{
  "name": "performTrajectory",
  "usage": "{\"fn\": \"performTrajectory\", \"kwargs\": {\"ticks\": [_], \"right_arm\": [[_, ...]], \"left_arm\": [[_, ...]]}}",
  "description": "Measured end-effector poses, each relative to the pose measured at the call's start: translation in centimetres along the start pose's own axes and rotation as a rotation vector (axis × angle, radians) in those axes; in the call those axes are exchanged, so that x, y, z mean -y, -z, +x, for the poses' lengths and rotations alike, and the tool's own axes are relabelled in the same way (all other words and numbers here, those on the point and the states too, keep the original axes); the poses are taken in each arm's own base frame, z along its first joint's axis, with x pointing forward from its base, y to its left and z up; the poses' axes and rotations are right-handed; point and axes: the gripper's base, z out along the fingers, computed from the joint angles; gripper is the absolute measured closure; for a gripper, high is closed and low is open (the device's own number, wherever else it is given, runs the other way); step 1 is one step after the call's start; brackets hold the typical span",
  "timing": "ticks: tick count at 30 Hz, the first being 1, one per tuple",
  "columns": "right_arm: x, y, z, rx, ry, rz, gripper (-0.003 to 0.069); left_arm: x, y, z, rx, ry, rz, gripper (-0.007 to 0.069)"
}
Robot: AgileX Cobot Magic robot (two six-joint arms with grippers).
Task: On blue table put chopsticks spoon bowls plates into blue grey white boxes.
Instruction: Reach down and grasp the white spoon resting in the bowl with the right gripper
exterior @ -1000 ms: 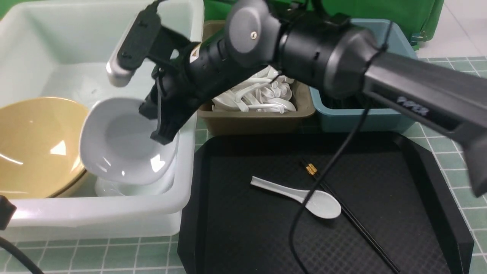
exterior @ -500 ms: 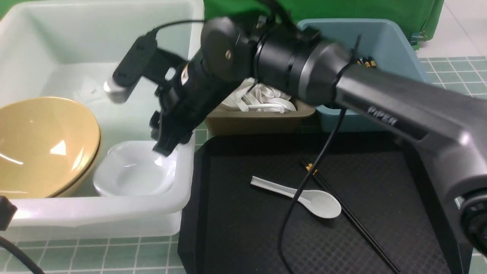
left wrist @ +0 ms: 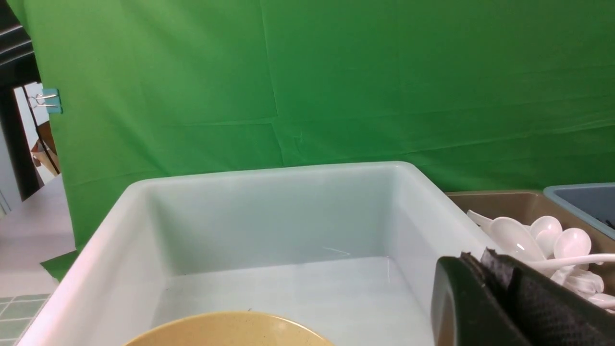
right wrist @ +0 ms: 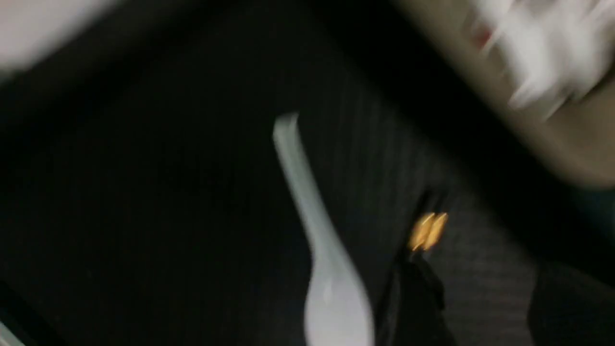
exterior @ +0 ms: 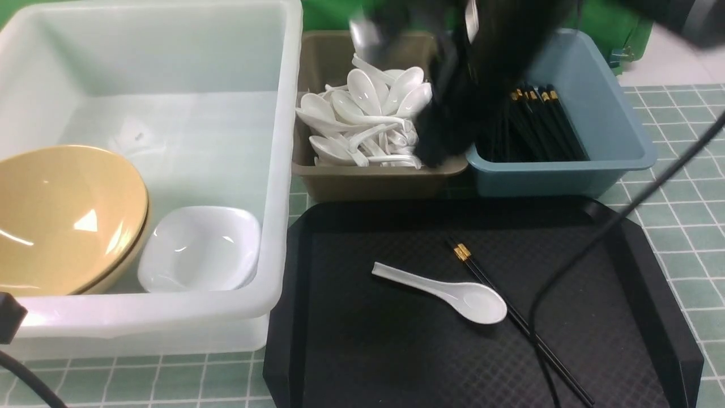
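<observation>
The white box point(exterior: 277, 170) holds stacked tan bowls point(exterior: 62, 215) and a white plate point(exterior: 198, 249) beside them. The grey box point(exterior: 374, 181) holds several spoons, and the blue box point(exterior: 555, 178) holds several chopsticks. One spoon point(exterior: 453, 289) and a pair of chopsticks point(exterior: 510, 311) lie on the black tray point(exterior: 368, 351). My right gripper point(exterior: 436, 147) is a dark blur above the grey and blue boxes. In the right wrist view it point(right wrist: 485, 307) is open and empty over the spoon point(right wrist: 317, 240). My left gripper point(left wrist: 480, 259) is shut and empty near the white box's front.
The blue table point(exterior: 679, 141) shows to the right of the tray and along the front edge. A black cable point(exterior: 595, 243) hangs across the tray's right side. A green backdrop point(left wrist: 336, 72) stands behind the boxes.
My right gripper let the white plate go into the white box beside the bowls. It then swung up and right, out of the box, to above the grey and blue boxes.
</observation>
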Motion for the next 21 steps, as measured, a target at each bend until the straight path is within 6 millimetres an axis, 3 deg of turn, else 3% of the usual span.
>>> {"fn": "performTrajectory", "kwargs": {"ticks": [1,2,4,5,6,9,14,19,21], "right_arm": [[-0.1,-0.4,0.3,-0.016,0.001,-0.005,0.0297],[-0.6,-3.6,1.6,-0.062,0.004,-0.023,0.0298],[-1.2,-6.7,2.7,-0.076,0.011,-0.031,0.0298],[-1.2,-6.9,2.6,-0.069,0.011,-0.029,0.0298],[-1.4,-8.4,2.9,-0.062,0.013,-0.030,0.0298],[-1.5,-10.4,2.7,-0.022,0.005,-0.024,0.0298],[-1.5,-11.6,2.4,-0.010,-0.005,-0.028,0.0340],[-2.0,-11.3,2.2,-0.023,0.015,-0.051,0.0555],[-2.1,-10.9,2.1,-0.027,0.015,-0.070,0.0563]], "left_arm": [[0.0,0.0,0.0,0.000,0.003,0.000,0.0622],[0.0,0.0,0.0,0.000,0.018,0.000,0.0622],[0.0,0.0,0.0,0.000,0.025,0.000,0.0622],[0.0,0.0,0.0,0.000,0.025,0.000,0.0622],[0.0,0.0,0.0,0.000,0.027,0.000,0.0622],[0.0,0.0,0.0,0.000,0.028,0.000,0.0622],[0.0,0.0,0.0,0.000,0.028,0.000,0.0622],[0.0,0.0,0.0,0.000,0.028,0.000,0.0622],[0.0,0.0,0.0,0.000,0.029,0.000,0.0622]]}}
